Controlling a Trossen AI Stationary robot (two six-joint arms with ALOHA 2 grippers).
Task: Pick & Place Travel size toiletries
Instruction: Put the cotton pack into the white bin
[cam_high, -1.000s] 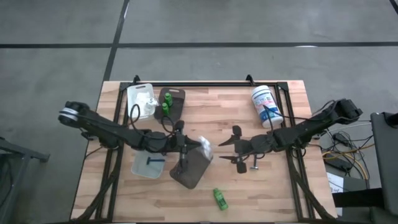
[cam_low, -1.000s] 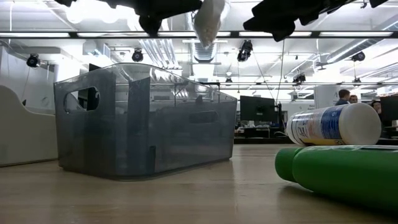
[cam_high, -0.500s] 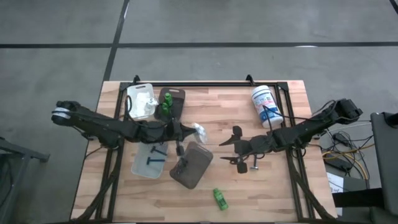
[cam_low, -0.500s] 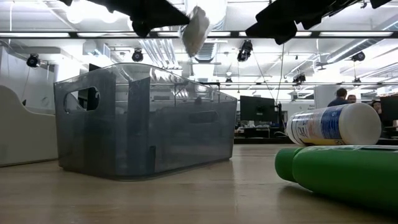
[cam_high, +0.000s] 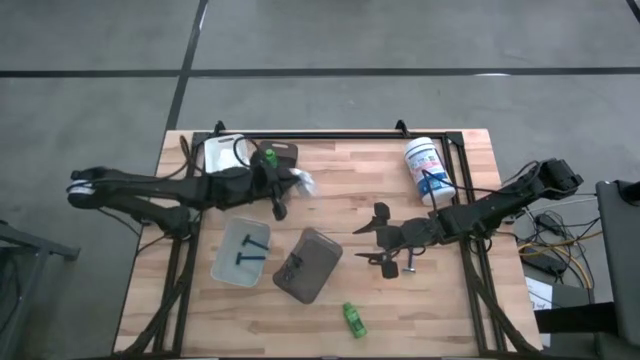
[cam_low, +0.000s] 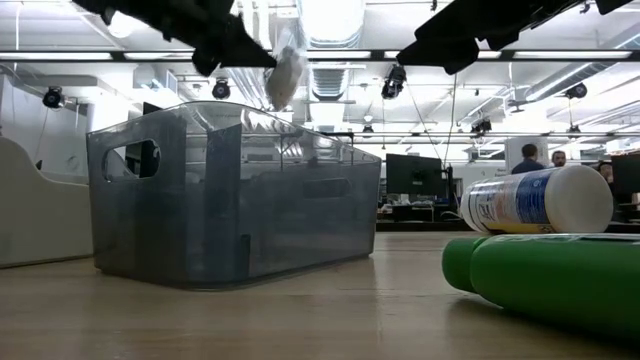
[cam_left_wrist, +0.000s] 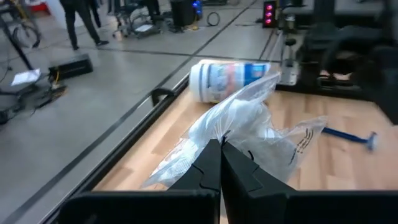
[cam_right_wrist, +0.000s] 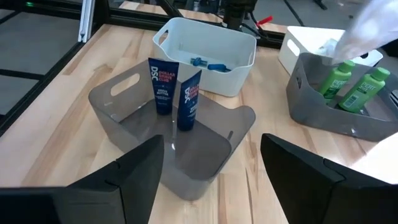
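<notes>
- Fingers of the left gripper (cam_left_wrist: 219, 163) are pressed together on a crinkly clear-white packet (cam_high: 300, 181), which hangs in the air just at 3 o'clock of the brown tray (cam_high: 283, 153).
- Packet's long axis in the low view (cam_low: 284, 72) runs roughly upright, bulk hanging down, above the grey bin (cam_low: 232, 190) and clear of its rim.
- Two green bottles (cam_right_wrist: 351, 86) stand upright in the brown tray; one more green bottle (cam_high: 353, 320) lies on its side near the table's 6 o'clock edge, long axis running from 10 to 4 o'clock.
- Two dark blue tubes (cam_right_wrist: 175, 92) stand upright in the grey bin at table centre; blue sticks (cam_high: 247, 249) lie flat in the white tray at 9 o'clock of it.
- Right gripper (cam_high: 378, 237) hovers with fingers spread wide, at 3 o'clock of the grey bin, touching nothing.
- White tub (cam_high: 428, 170) lies on its side toward 2 o'clock, near the back edge.
- Bare wood shows between the grey bin and the trays at 11 o'clock, and along the front edge either side of the lying bottle.
</notes>
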